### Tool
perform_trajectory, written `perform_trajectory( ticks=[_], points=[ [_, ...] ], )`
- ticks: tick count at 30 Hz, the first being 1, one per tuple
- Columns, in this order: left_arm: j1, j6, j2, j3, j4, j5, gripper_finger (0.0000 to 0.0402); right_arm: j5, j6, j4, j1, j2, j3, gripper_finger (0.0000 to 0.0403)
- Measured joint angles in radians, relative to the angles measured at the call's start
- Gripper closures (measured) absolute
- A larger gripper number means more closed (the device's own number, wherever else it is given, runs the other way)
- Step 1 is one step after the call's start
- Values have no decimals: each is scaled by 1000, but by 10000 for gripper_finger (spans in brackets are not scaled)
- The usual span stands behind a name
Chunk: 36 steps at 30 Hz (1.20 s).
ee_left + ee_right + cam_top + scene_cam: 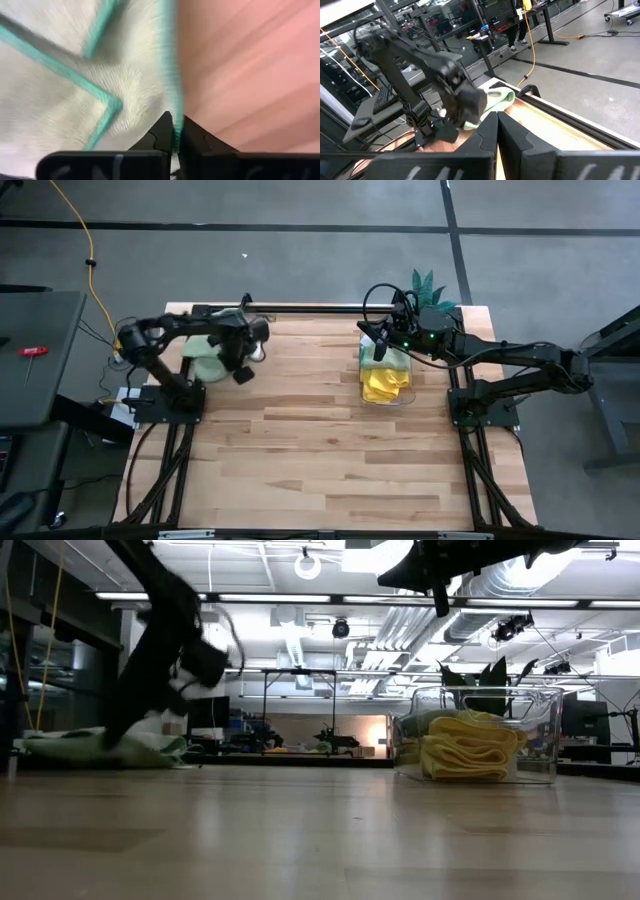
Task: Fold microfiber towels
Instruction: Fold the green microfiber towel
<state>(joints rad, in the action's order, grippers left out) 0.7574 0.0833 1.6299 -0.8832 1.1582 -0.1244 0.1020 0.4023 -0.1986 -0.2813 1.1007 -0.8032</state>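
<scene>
High view shows the left gripper [243, 372] down at the table's far left corner, right at the edge of the pale green towel [208, 358] heaped there. From the left wrist view, its fingers [162, 131] are pressed together on the teal-stitched hem of a green towel [75, 90], pinching the very border where cloth meets the bare wooden table [250, 75]. Taking it by the hem makes sense to me: a grip there lets the cloth trail flat when drawn out toward the open middle of the table, where there is room to fold.

Over on the far right side, a clear plastic bin [385, 375] holds the yellow towels [470, 748], loosely folded and stacked inside, with the potted plant [428, 285] just behind. The right gripper [378, 340] hangs above that bin, clear of it, its fingers closed against each other on nothing, as the right wrist view shows; it looks to be waiting its turn.

No towel is spread out for folding yet, so I would judge this fold is only beginning.
</scene>
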Motion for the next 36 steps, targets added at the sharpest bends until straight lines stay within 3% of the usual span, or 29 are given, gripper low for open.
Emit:
perform_trajectory(
  ticks=[6, 10, 15, 19, 24, 28, 36],
  points=[
    [-8, -32, -225, -212, -30, 218, 399, 0, 0, 0, 0, 0, 0, 403],
    [-76, 5, -364, -282, -72, 244, 400, 0, 0, 1, 0, 0, 0, 403],
    [-253, 69, -450, -250, -57, 252, 401, 0, 0, 1, 0, 0, 0, 403],
    [-453, 112, -453, -164, -93, 235, 401, 0, 0, 2, 0, 0, 0, 403],
    [-642, 234, -413, -35, -284, 210, 401, 0, 1, 6, 0, 0, 0, 403],
    [-724, 321, -363, 22, -383, 210, 401, 0, 9, 9, 0, 0, 0, 403],
    [-856, 359, -237, 75, -383, 233, 402, -50, 40, 30, 0, 4, 0, 403]
  ],
)
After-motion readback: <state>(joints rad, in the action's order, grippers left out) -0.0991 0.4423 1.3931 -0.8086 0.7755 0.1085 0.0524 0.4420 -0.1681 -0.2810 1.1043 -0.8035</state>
